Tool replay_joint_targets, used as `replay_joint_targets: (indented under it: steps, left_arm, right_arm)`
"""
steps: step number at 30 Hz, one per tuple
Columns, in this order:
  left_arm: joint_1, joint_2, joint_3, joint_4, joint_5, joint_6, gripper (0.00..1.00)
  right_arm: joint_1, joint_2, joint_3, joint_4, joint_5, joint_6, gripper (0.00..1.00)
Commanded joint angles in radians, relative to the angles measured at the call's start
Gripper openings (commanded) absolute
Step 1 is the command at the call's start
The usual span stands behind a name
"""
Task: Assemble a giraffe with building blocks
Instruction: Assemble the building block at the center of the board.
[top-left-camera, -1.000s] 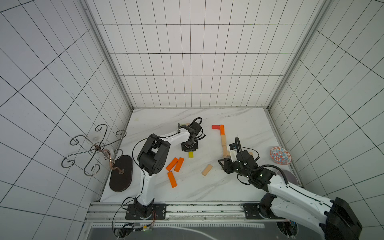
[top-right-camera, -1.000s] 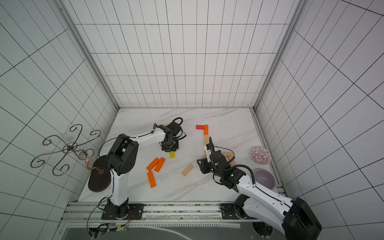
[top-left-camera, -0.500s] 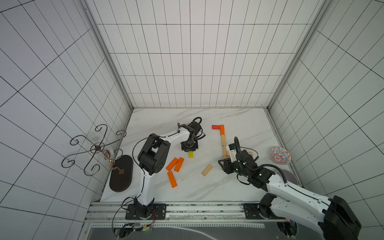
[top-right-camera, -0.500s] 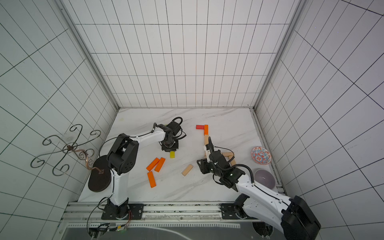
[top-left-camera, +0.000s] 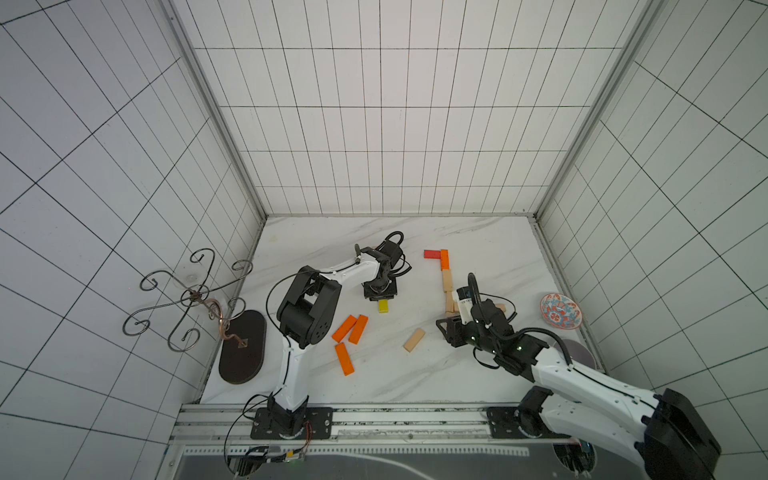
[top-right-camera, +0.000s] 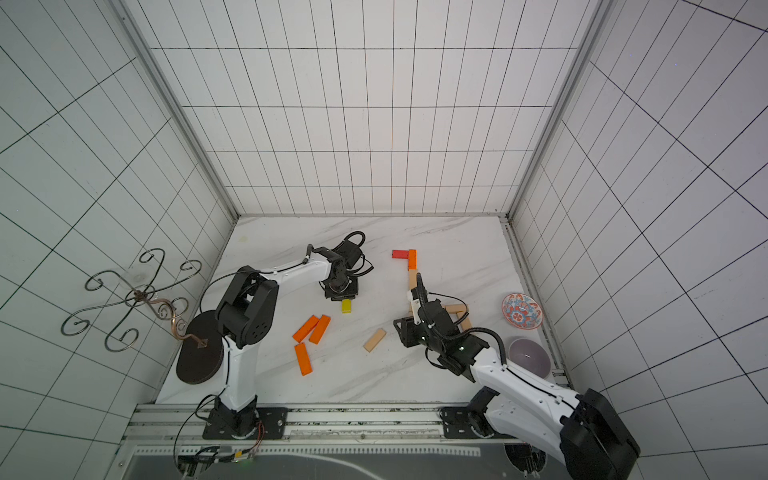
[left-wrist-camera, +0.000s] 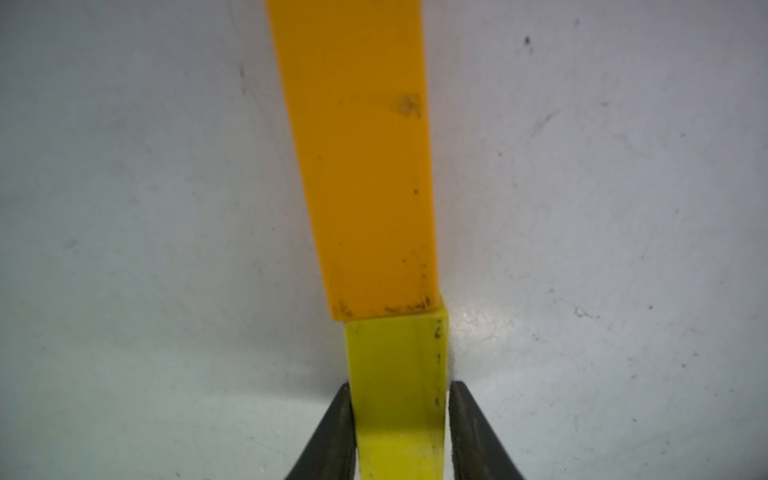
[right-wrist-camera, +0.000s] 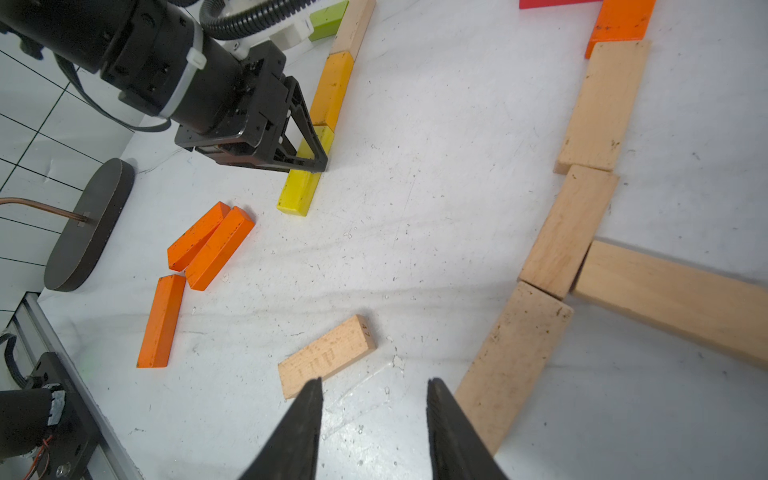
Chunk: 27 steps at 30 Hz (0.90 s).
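Three loose orange blocks (top-left-camera: 357, 329), one yellow block (right-wrist-camera: 299, 189) within left pincer (left-wrist-camera: 401, 386), grip unclear, right pincer (right-wrist-camera: 374, 380) open.

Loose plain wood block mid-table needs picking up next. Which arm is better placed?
Right. Its hand is open and empty, with the wood block lying just in front of it. The left hand straddles the yellow block, farther from it.

Your left arm (top-left-camera: 332, 274) reaches forward, wrist bent straight down, and the left gripper (top-left-camera: 380, 296) has its jaws only narrowly parted. Your right arm (top-left-camera: 582, 374) stretches low and inward; the right gripper (right-wrist-camera: 374, 386) hovers with jaws apart and empty.
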Motion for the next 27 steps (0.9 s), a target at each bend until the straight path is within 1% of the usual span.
replay_joint_targets:
  steps: [1, 4, 6, 10, 15, 18, 20, 23, 27]
  left_arm:
    - [0.011, 0.044, -0.027, 0.028, -0.011, -0.002, 0.38]
    - [0.011, 0.033, -0.037, 0.028, -0.018, -0.002, 0.37]
    - [0.013, 0.028, -0.044, 0.028, -0.020, -0.002, 0.32]
    - [0.018, 0.029, -0.051, 0.031, -0.019, -0.001, 0.29]
    - [0.021, 0.033, -0.055, 0.033, -0.018, 0.001, 0.31]
    - [0.021, 0.028, -0.061, 0.035, -0.018, 0.000, 0.38]
    - [0.023, 0.025, -0.064, 0.035, -0.021, 0.001, 0.39]
    - [0.023, 0.021, -0.066, 0.034, -0.021, 0.001, 0.39]
    - [0.023, 0.022, -0.067, 0.035, -0.022, 0.002, 0.35]
  right_arm:
    - [-0.008, 0.007, -0.041, 0.020, -0.008, -0.007, 0.43]
    - [-0.008, 0.012, -0.042, 0.024, -0.009, -0.007, 0.43]
    - [-0.008, 0.016, -0.042, 0.026, -0.013, -0.007, 0.43]
    - [-0.008, 0.019, -0.041, 0.029, -0.014, -0.006, 0.43]
    - [-0.008, 0.020, -0.042, 0.030, -0.013, -0.006, 0.43]
    - [-0.008, 0.021, -0.042, 0.030, -0.014, -0.006, 0.43]
    - [-0.008, 0.023, -0.042, 0.030, -0.014, -0.006, 0.43]
    - [-0.008, 0.029, -0.041, 0.035, -0.016, -0.006, 0.43]
    - [-0.008, 0.032, -0.041, 0.037, -0.017, -0.006, 0.43]
